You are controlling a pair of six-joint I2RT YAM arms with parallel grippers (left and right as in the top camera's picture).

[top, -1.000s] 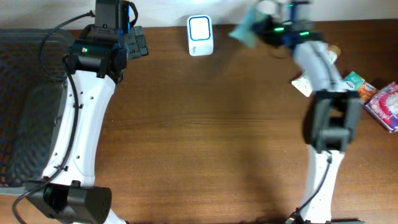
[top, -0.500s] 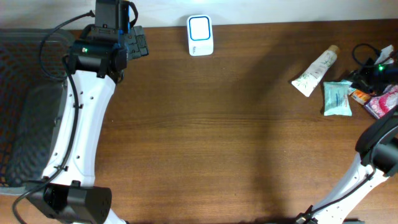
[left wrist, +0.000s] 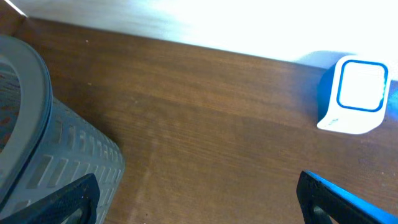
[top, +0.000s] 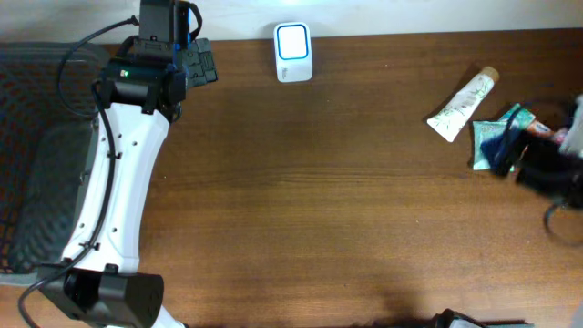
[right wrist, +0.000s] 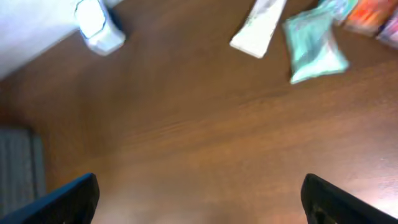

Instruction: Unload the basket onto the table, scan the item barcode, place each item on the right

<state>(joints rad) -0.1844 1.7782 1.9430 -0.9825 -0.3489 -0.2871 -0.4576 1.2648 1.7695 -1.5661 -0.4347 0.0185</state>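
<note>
Both apart, nothing held: left pincer [left wrist: 202, 200] facing scanner [left wrist: 356, 94]; right pincer [right wrist: 199, 199] over counter [right wrist: 186, 124], teal packet [right wrist: 314, 45] beside white tube [right wrist: 259, 28].

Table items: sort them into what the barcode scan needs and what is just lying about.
Needed for the scan, most likely:
- barcode scanner, at the far edge
- teal packet, seemingly the item to scan

Just lying about for now:
- white tube, beside the teal packet
- orange packet, just beyond the teal packet
- grey basket, at the left
</note>
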